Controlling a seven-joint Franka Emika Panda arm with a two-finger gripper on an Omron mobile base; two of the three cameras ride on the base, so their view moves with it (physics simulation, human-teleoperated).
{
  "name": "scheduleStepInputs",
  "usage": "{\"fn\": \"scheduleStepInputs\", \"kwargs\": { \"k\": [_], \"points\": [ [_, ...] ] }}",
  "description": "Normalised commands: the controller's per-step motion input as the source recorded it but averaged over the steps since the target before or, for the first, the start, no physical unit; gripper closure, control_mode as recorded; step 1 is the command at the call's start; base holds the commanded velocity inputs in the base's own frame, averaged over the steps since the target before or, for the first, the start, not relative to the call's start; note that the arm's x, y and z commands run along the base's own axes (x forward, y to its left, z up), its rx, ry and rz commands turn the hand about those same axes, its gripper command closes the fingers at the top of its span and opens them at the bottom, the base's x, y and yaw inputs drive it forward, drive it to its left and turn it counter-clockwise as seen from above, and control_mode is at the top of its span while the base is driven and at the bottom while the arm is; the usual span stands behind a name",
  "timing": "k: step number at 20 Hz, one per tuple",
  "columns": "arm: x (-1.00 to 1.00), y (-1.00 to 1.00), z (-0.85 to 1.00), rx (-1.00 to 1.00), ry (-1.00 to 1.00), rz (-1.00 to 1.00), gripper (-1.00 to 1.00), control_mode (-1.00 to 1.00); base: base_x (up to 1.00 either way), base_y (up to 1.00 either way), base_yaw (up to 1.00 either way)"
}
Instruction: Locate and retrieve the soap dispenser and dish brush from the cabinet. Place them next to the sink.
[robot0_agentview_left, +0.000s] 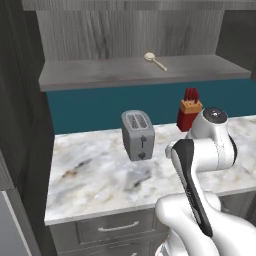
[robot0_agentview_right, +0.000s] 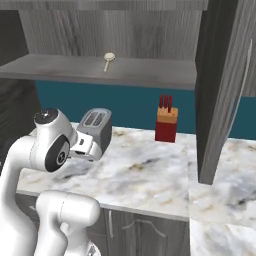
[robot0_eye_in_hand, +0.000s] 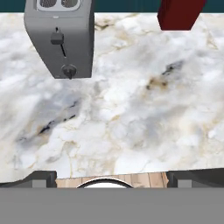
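Tan-wooded, the dish brush (robot0_agentview_left: 154, 60) is lying on the cabinet (robot0_agentview_left: 145, 73) shelf (soap dispenser unseen) while the gripper (robot0_eye_in_hand: 112, 177) is hanging wide apart, empty, over the marble counter (robot0_eye_in_hand: 131, 109); retrieval is just beginning, calling for a reach upward.

cabinet (robot0_agentview_left: 130, 35): grey wood-grain, open | shelf board (robot0_agentview_left: 100, 75): dish brush (robot0_agentview_left: 155, 60) lies flat near the back, right of middle | worktop (robot0_agentview_left: 100, 185): marble; toaster (robot0_agentview_left: 137, 135) upright near back edge, mid-width; red knife block (robot0_agentview_left: 189, 114) at back edge, right of toaster | arm (robot0_agentview_left: 200, 165): white, rising from lower right, over worktop's right front
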Motion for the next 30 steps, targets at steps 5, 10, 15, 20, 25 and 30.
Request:
{"fn": "scheduleStepInputs", "kwargs": {
  "k": [5, 10, 15, 20, 25, 30],
  "points": [
    [0.0, 0.0, 0.0, 0.0, 0.0, 0.0, -1.0, 1.0, 0.25, -0.1, 0.0],
    [0.0, 0.0, 0.0, 0.0, 0.0, 0.0, -1.0, 1.0, 0.29, -0.19, 0.01],
    [0.0, 0.0, 0.0, 0.0, 0.0, 0.0, -1.0, 1.0, 0.4, -0.12, 0.01],
    [0.0, 0.0, 0.0, 0.0, 0.0, 0.0, -1.0, 1.0, 0.13, -0.07, 0.0],
    [0.0, 0.0, 0.0, 0.0, 0.0, 0.0, -1.0, 1.0, 0.0, 0.0, 0.0],
    [-0.02, 0.0, 0.0, 0.0, 0.0, 0.0, -1.0, -1.0, 0.0, 0.0, 0.0]
  ]
}}
